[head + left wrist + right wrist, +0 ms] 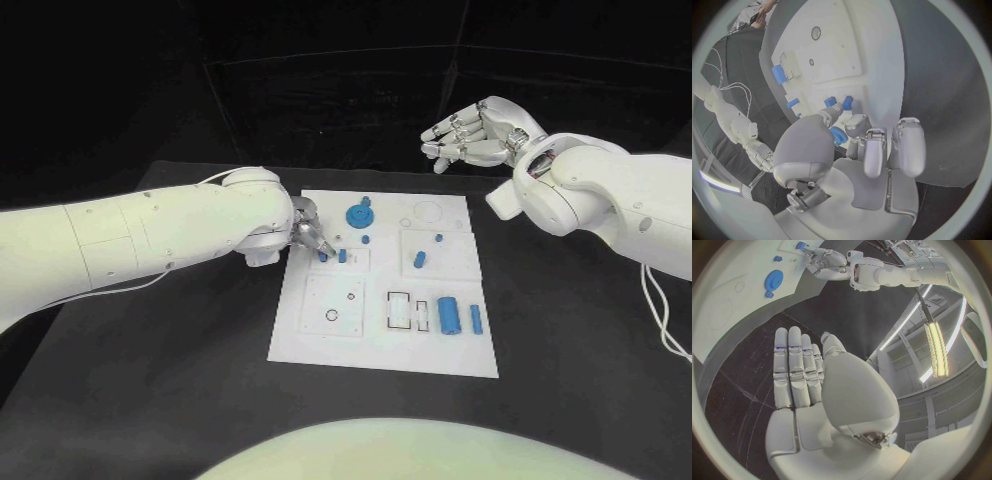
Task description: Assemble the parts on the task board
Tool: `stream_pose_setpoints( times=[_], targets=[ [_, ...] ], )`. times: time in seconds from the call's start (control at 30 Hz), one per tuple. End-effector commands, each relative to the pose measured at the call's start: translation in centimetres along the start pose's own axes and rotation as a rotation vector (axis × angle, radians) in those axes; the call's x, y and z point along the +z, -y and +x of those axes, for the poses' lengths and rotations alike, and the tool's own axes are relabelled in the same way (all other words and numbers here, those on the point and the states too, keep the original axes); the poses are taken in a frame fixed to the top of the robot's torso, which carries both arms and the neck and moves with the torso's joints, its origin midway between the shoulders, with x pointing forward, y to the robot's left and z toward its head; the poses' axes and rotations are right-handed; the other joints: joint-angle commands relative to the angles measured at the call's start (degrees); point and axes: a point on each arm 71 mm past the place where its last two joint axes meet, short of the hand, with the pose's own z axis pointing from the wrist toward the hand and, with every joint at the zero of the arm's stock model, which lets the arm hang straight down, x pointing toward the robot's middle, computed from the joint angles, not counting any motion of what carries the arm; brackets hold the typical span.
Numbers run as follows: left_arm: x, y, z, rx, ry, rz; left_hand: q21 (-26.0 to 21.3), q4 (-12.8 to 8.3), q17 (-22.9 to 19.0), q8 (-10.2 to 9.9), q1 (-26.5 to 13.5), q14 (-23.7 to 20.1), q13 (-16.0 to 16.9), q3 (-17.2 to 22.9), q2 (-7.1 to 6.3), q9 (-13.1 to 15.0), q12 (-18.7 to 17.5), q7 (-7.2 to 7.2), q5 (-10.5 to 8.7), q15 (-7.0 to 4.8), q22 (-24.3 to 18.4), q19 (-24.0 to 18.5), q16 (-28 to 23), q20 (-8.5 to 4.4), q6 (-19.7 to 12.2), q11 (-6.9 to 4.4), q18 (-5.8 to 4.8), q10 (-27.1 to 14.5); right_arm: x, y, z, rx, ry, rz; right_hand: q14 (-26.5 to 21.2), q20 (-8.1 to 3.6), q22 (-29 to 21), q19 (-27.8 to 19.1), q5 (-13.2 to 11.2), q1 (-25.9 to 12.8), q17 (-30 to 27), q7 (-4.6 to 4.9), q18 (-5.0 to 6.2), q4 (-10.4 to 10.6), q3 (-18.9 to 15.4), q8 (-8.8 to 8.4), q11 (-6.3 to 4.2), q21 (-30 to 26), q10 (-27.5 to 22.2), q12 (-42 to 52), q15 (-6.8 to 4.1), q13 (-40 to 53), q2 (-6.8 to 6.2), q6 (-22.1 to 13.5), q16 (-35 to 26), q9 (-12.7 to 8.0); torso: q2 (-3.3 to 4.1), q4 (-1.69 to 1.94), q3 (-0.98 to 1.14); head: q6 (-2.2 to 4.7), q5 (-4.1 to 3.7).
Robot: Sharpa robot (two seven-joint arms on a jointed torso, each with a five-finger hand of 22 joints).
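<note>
Left robot hand (307, 236): lowered over the left edge of the task board (325, 340), fingertips down among small blue parts. From the head camera the forearm hides most of it. In the left wrist view the thumb and fingers (879, 150) curl toward one another near a ribbed blue part (839, 135) that sits just behind them; whether they pinch it cannot be told.

Right robot hand (473, 133): raised above the far edge of the desk (173, 400), well apart from the board. Its fingers (795, 365) lie bent and side by side, with the thumb tip close to the fingertips, and it holds nothing.

Task board: a white plate in the middle of the black desk. On it lie a round blue gear-like part (361, 213) near the far edge, two small blue pegs (342, 256) just beside the left fingertips, a short blue part (420, 260) right of centre, and a thick blue cylinder (449, 316) with a thin blue pin (475, 319) just beside it near the right edge.

Board features: a faint ring outline (430, 211) at the far right corner, a small round hole (332, 316) in a square panel on the left, and two narrow rectangular slots (398, 310) between that panel and the cylinder. The small pegs are too tiny to tell whether they stand in sockets or lie loose.
</note>
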Motion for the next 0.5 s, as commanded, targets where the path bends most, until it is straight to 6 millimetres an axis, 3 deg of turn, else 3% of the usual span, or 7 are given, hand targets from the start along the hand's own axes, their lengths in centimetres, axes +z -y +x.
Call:
stream_pose_setpoints(
  times=[0.03, 0.27, 0.5],
  targets=[
    [0.05, -0.26, -0.03, 0.003, 0.0, -0.011, 0.32, 1.04, 15.09, 0.21, -1.15, 6.05, 0.0, -2.23, -0.2, -0.16, 0.3, 0.24, -0.26, -0.36, 5.26, 2.07, 0.18, -0.49, 0.44, 0.17, -0.07, 0.22, 0.01, -0.2, -0.02, -0.003, -0.001, -0.01, 0.37, -0.16, -0.07, 0.39, 0.07, -0.34, -0.07, 0.25, 0.16, 0.23, -0.03, -0.31, -0.03, -0.16, -0.26, -0.16, 0.15, -0.08, 0.15, -0.25, -0.24, 0.05, -0.01, 0.06, -0.02, 0.07, -0.02],
    [-0.06, -0.51, -0.16, -0.012, 0.017, 0.001, 0.3, 4.61, 15.09, 0.35, -3.91, 6.05, 0.07, -9.64, -1.92, -0.4, 0.49, 0.27, -0.27, -0.35, 5.38, 2.1, 0.18, -0.49, 0.64, 0.22, -0.08, 0.25, 0.0, -0.18, -0.05, -0.003, -0.001, -0.009, 0.35, -0.15, -0.09, 0.39, 0.08, -0.38, -0.07, 0.27, 0.15, 0.25, -0.05, -0.32, 0.0, -0.2, -0.3, -0.18, 0.16, -0.09, 0.11, -0.28, -0.28, 0.05, -0.01, 0.03, -0.06, 0.11, -0.14],
    [-0.37, -1.02, -0.36, -0.039, 0.05, 0.015, 0.17, 7.45, 15.09, 0.45, -3.37, 6.05, 0.07, -15.3, -1.21, -0.64, 0.6, 0.15, -0.36, -0.49, 5.39, 2.09, 0.18, -0.64, 0.61, 0.12, -0.05, 0.23, -0.02, -0.15, -0.09, -0.004, 0.0, -0.008, 0.33, -0.14, -0.11, 0.38, 0.07, -0.4, -0.07, 0.28, 0.15, 0.27, -0.07, -0.34, 0.01, -0.23, -0.33, -0.2, 0.18, -0.11, 0.06, -0.31, -0.31, 0.04, -0.03, 0.06, -0.05, 0.14, -0.3]
  ],
)
